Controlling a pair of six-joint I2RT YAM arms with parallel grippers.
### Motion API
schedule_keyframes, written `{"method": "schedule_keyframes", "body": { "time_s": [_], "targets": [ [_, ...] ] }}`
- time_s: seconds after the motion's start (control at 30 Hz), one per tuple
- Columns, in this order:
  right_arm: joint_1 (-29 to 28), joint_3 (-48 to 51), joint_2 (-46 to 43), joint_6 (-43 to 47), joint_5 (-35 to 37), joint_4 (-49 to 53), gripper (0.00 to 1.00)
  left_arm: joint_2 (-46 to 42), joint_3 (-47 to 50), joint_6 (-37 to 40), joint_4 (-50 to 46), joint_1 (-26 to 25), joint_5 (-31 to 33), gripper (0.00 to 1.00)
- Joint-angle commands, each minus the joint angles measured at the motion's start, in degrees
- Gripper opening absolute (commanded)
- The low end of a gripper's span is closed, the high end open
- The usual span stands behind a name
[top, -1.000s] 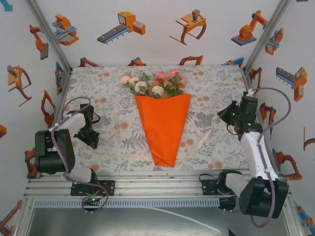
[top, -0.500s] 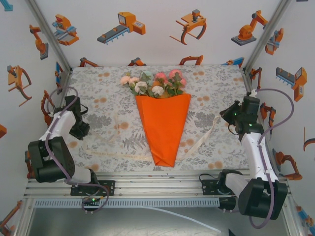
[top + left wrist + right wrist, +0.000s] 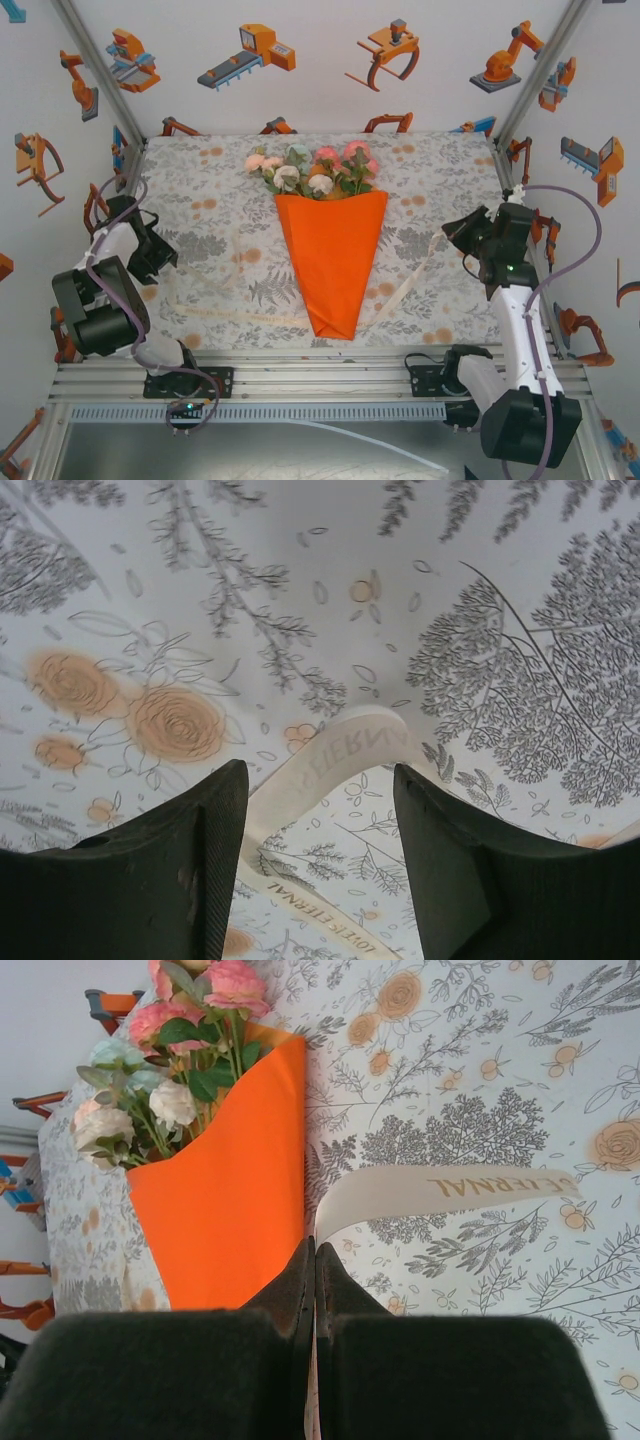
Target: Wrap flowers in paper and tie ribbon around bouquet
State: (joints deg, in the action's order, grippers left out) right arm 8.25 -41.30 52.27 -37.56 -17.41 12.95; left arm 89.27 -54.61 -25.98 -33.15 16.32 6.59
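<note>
Moved: left end effector (image 3: 150, 250) has drawn back from the bouquet (image 3: 332, 255) toward the surface's (image 3: 440, 170) left edge, and its jaws now stand apart.
Bouquet: mid-surface, flowers (image 3: 312, 170) at its far end.
Ribbon (image 3: 240, 315): lies at the bouquet's tip, trailing to both sides.
Right end effector (image 3: 468, 235): right of the bouquet, jaws together; the ribbon reaches their tips, grip unclear.

The left arm (image 3: 118, 243) and right arm (image 3: 520, 320) are white tubes with black joint blocks, each trailing a mauve cable (image 3: 578, 193). The left end effector (image 3: 318, 790) and right end effector (image 3: 312, 1260) have thick matte-black fingers (image 3: 170, 880)
</note>
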Motion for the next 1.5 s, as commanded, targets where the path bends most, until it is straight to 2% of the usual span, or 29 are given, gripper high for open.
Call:
{"method": "schedule_keyframes", "body": {
  "time_s": [0.0,0.07,0.2,0.3,0.47,0.67,0.77,0.97,1.1,1.27,1.37,1.47],
  "targets": [
    [0.28,0.69,-0.11,-0.5,-1.98,-1.7,0.0,1.65,0.43,6.32,1.96,-2.6,0.25,0.55],
    [0.3,0.91,-0.24,-0.2,-2.19,-1.68,0.0,3.61,-0.03,6.93,2.16,-4.24,1.1,0.53],
    [-0.38,0.56,-0.59,0.65,-1.55,-0.12,0.0,9.02,-2.75,5.77,-0.68,-6.56,8.86,0.37],
    [-0.69,0.28,-0.88,0.56,-1.66,-0.03,0.0,11.59,-4.46,5.49,-2.01,-6.91,11.27,0.32],
    [-0.59,-0.07,-0.53,0.58,1.1,-0.25,0.0,11.95,-7.91,3.34,-3.87,-7.34,12.63,0.0],
    [2.31,0.74,6.73,0.14,12.12,-8.72,0.0,12.52,-23.21,-3.94,-8.27,-6.77,12.57,0.0],
    [3.73,0.3,14.88,0.34,15.2,-17.77,0.0,17.35,-31.6,-6.95,-7.86,-6.34,5.08,0.0],
    [4.14,-3.84,29.76,-0.67,14.21,-29.24,0.0,21.79,-35.58,-11.95,-1.84,-7.76,-3.06,0.0],
    [4.32,-8.34,34.79,-0.07,12.7,-28.58,0.0,23.21,-37.48,-11.58,-0.44,-7.46,-4.43,0.0],
    [4.43,-11.48,37.74,1.09,12.2,-28.03,0.0,24.41,-38.94,-10.76,2.09,-6.65,-6.81,0.0],
    [4.25,-13.25,36.66,1.13,6.35,-24.88,0.0,24.95,-40.29,-10.51,-0.57,-6.72,-9.59,0.0],
    [2.64,-11.4,32.14,-1.59,-0.14,-25.28,0.0,18.87,-32.78,-12.97,3.76,-7.96,-14.31,0.0]
  ]
}}
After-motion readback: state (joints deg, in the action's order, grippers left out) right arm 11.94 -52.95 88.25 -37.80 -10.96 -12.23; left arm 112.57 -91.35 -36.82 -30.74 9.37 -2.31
